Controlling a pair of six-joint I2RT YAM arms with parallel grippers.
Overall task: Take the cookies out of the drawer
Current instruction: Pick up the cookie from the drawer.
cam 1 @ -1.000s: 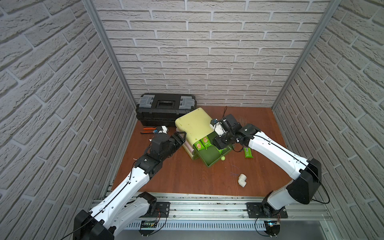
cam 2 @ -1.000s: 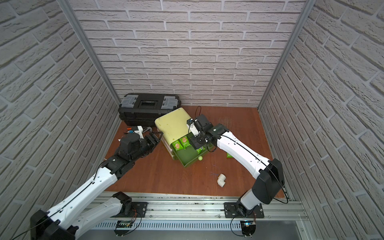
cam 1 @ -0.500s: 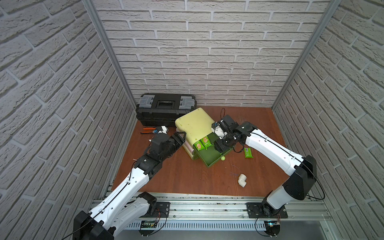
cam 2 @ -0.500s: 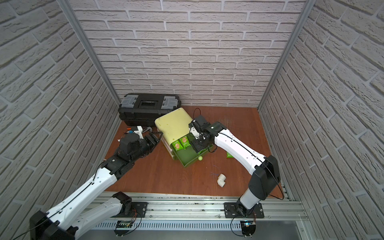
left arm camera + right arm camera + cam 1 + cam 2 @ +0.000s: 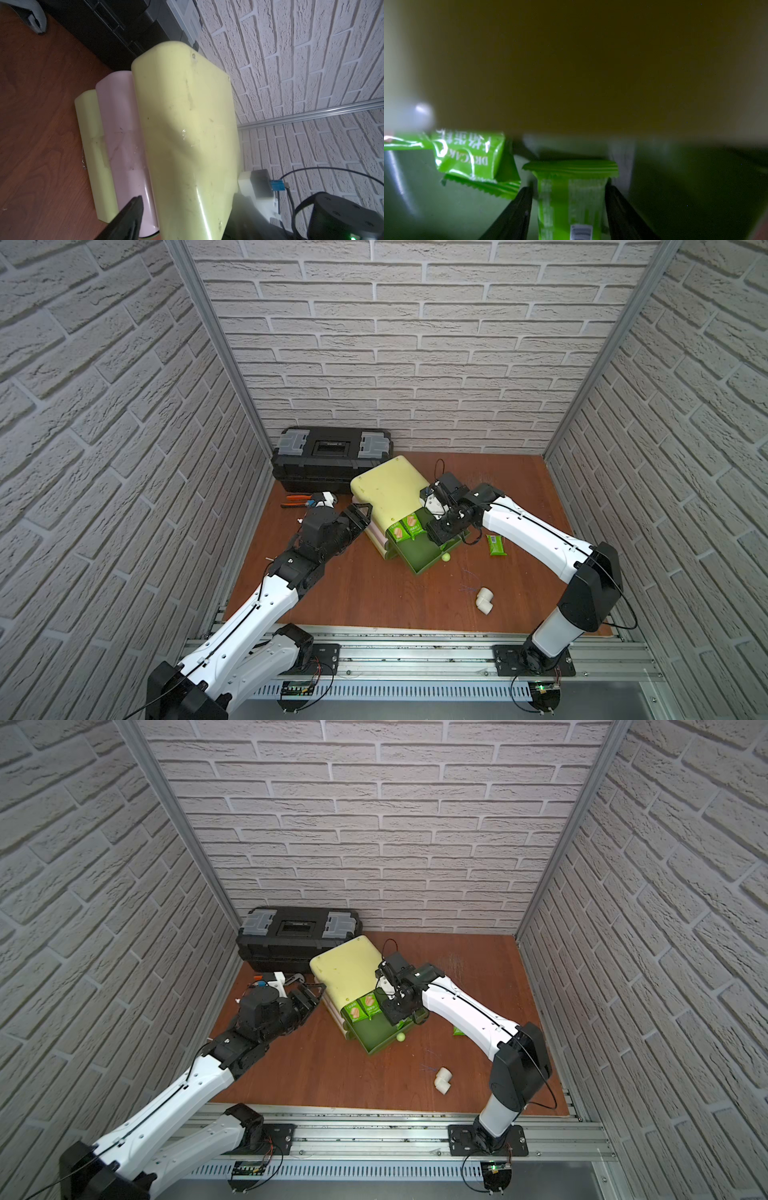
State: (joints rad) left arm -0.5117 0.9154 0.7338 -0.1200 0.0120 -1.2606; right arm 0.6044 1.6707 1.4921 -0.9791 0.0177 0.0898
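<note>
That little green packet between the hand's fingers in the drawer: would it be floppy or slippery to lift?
Probably light: the green packet is small enough to fit inside the right hand. Its wrapper shines, as does the neighbouring packet, so it may slip a little. The crimped end looks soft and could crumple under a squeeze.

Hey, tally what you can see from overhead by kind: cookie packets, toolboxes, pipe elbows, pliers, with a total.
Green cookie packets: 3 (two in the open drawer, one on the table)
Black toolbox: 1
White pipe elbow: 1
Pliers: 1
Total: 6
More may lie hidden under the right gripper.
</note>
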